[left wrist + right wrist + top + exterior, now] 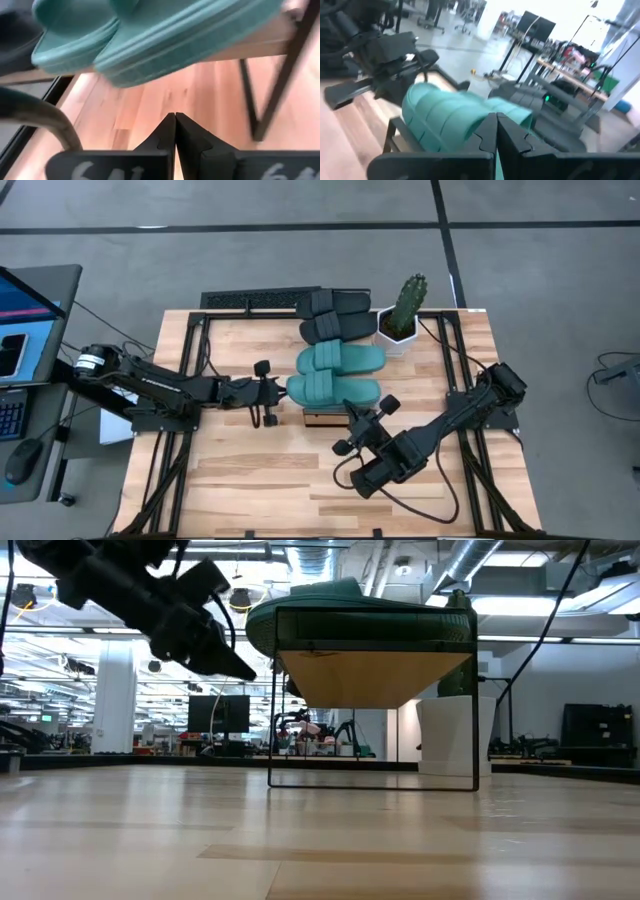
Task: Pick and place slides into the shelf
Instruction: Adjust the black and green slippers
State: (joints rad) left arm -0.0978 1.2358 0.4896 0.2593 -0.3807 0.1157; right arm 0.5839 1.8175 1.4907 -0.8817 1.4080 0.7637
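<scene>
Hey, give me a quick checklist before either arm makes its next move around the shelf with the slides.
1. Two teal-green rubber slides on the light-wood plank shelf: ok.
2. Two black rubber slides on the shelf: ok in the high view.
3. Left gripper shut, empty, beside the shelf: ok.
4. Right gripper shut, empty, at the shelf's near end: ok.
5. Potted cactus upright beside the slides: ok.
6. Teal slides' overhang secure: cannot tell.
</scene>
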